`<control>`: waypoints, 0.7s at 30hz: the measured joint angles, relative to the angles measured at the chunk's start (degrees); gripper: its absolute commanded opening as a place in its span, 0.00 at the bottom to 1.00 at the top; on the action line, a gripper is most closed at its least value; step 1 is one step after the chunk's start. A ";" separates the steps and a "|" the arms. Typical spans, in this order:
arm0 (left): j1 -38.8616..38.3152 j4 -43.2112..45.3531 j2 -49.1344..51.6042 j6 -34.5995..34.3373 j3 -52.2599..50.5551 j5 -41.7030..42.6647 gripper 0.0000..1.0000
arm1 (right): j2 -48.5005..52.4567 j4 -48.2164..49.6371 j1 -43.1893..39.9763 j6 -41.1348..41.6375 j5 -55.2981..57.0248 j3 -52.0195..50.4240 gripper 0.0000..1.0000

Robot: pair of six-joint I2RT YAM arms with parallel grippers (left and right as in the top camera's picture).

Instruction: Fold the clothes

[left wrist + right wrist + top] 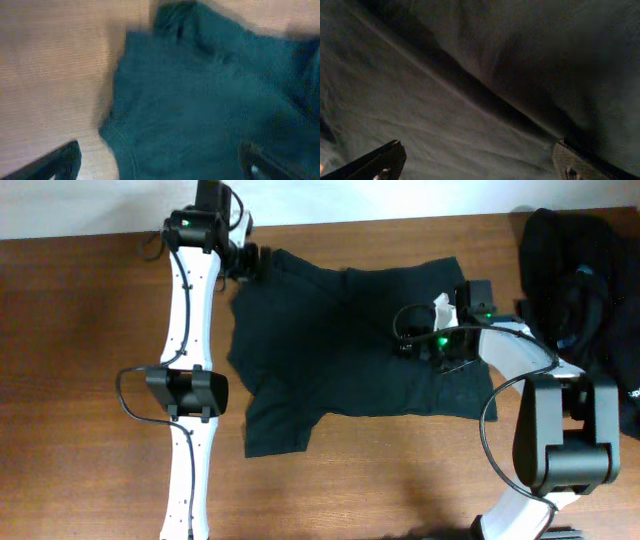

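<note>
Overhead, we judged the T-shirt limp, best pinched at its corners; left claw and right claw gaped empty.

A black short-sleeved T-shirt lies spread out across the middle of the desk, turned sideways and mostly flat. One sleeve sticks out at its near left corner, and another corner reaches towards the far left. The cloth is not quite smooth: close up from the right, the T-shirt shows one long fold running slantwise through it, with faint wrinkles beside. Seen from the left, the T-shirt has a hemmed edge resting on the bare wood. Well apart from it, at the far right edge of the desk, sits a crumpled heap of black clothes, with a small pale mark showing on it
</note>
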 measured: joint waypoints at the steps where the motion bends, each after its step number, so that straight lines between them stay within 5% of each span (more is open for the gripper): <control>1: -0.20 -2.05 0.02 -0.13 -0.02 -0.09 0.99 | 0.00 -1.05 0.00 -0.57 0.15 0.96 0.99; 21: -13.81 -7.52 0.00 -4.98 -9.53 2.21 0.99 | -0.02 -5.77 -1.55 -5.79 2.69 6.54 0.99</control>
